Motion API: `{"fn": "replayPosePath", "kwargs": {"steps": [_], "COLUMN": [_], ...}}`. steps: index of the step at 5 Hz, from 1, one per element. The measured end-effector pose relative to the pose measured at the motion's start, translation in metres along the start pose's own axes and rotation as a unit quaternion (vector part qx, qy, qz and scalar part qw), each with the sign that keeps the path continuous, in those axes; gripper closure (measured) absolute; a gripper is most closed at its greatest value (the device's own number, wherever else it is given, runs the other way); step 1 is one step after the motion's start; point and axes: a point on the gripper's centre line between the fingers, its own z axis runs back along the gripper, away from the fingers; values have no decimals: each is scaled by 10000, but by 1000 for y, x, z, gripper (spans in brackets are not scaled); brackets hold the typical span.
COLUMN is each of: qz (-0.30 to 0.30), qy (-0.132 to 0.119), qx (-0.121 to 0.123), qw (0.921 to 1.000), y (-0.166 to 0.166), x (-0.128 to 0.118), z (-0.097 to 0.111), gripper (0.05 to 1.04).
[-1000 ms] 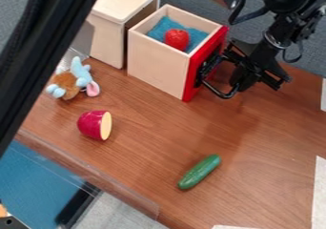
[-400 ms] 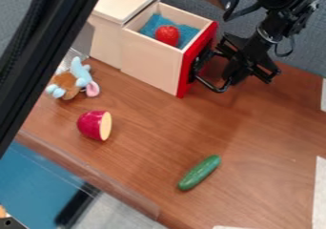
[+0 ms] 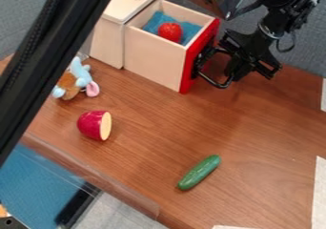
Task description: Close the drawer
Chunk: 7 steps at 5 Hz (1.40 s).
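Closer to the cabinet than a second ago, the pale wooden drawer with a red front [image 3: 153, 56] has shifted slightly up and left in the view, and the gripper [image 3: 212, 69] at its red front has shifted with it. It is still open, with its inside showing, and holds a blue lining [image 3: 189, 28] and a round red toy fruit [image 3: 170, 31]. Black and hung from the arm [image 3: 256, 46], the gripper is close against the outer face of the drawer's red front; how far open it is, or whether it has hold of anything, I cannot tell. Just left of the drawer is the pale wooden box-shaped cabinet [image 3: 107, 39]. Farther left lies a light-blue, brown and pink plush toy [image 3: 81, 75], partly hidden by a broad black beam [image 3: 54, 46]. Below and left of the drawer, on the brown wooden counter [image 3: 146, 113], is a rounded dark-red toy piece with a flat, pale-yellow face [image 3: 94, 125]. A slender green toy cucumber [image 3: 199, 172] lies well below the drawer, at a slant.
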Motion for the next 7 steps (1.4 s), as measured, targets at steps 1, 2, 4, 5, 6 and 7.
{"fn": "replayPosePath", "kwargs": {"steps": [1, 2, 4, 5, 6, 7], "qz": [67, 66, -103, -165, -145, -134], "qy": [30, 44, 81, 157, 139, 106], "qx": [-12, -5, 48, 56, -6, -4], "qw": [10000, 10000, 9999, 9997, 9998, 9999], "y": [4, 6, 20, 25, 31, 32], "x": [5, 5, -18, -32, -41, -42], "z": [-2, -3, -6, -6, 0, 2], "gripper": [972, 973, 973, 973, 973, 973]}}
